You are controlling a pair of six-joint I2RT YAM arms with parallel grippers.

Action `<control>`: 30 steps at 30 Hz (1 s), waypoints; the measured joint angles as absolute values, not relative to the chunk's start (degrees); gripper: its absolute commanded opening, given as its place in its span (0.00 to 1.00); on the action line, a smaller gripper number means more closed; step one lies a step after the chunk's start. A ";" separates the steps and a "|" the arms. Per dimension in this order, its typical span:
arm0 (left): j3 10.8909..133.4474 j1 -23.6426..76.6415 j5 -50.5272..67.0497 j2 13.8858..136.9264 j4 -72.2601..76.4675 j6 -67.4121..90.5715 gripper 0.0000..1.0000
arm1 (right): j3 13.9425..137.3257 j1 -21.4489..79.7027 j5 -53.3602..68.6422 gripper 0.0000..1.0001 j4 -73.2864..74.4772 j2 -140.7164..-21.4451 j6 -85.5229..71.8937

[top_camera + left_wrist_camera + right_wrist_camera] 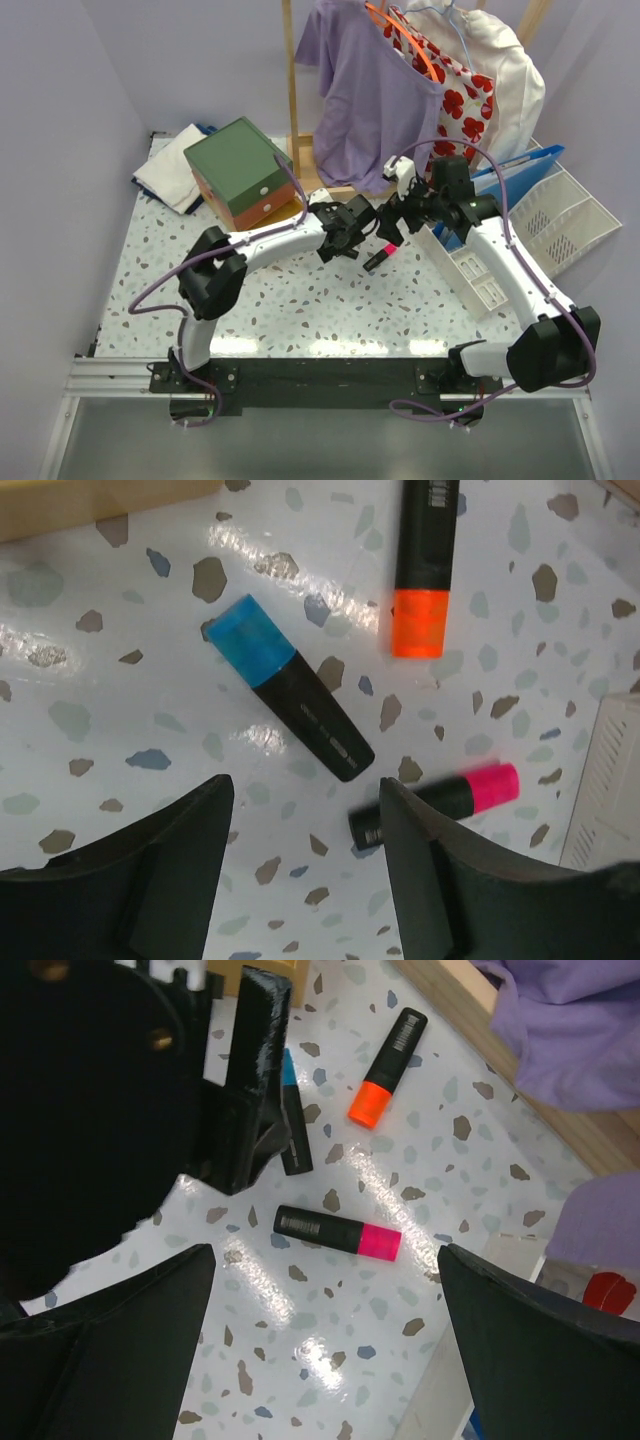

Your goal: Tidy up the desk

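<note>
Three highlighters lie on the speckled white desk [300, 300]. In the left wrist view I see a blue-capped one [290, 700], an orange-capped one [425, 570] and a pink-capped one [440, 802]. My left gripper [305, 790] is open and empty, hovering just above the desk with the blue highlighter ahead of it and the pink one behind its right finger. My right gripper [327, 1255] is wide open and empty above the pink highlighter [338, 1232]; the orange one [388, 1068] lies beyond. From above, both grippers, left [352, 240] and right [392, 228], are apart, with the pink highlighter [378, 256] in plain view.
A green box with wooden drawers [240, 170] and folded cloth [170, 175] sit at the back left. A wooden clothes rack with a purple shirt [365, 90] stands behind. A white slotted file tray [565, 215] and a small white organizer [470, 268] stand at the right.
</note>
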State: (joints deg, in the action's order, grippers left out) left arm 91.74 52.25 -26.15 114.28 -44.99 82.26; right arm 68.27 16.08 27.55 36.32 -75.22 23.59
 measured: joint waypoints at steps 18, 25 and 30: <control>103.15 47.64 -23.05 126.45 -49.06 82.41 0.59 | 67.40 16.23 26.61 0.99 35.92 -75.22 23.64; 104.16 47.57 -22.22 128.92 -49.89 81.95 0.58 | 67.35 16.23 26.50 0.99 35.92 -75.22 23.64; 104.79 47.40 -22.15 129.38 -50.54 80.90 0.46 | 67.33 16.16 26.50 0.99 35.88 -75.22 23.64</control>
State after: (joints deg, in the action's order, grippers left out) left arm 104.79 47.40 -22.15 129.38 -50.54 80.90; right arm 67.33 16.16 26.50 35.88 -75.22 23.64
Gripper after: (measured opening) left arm 0.538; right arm 0.986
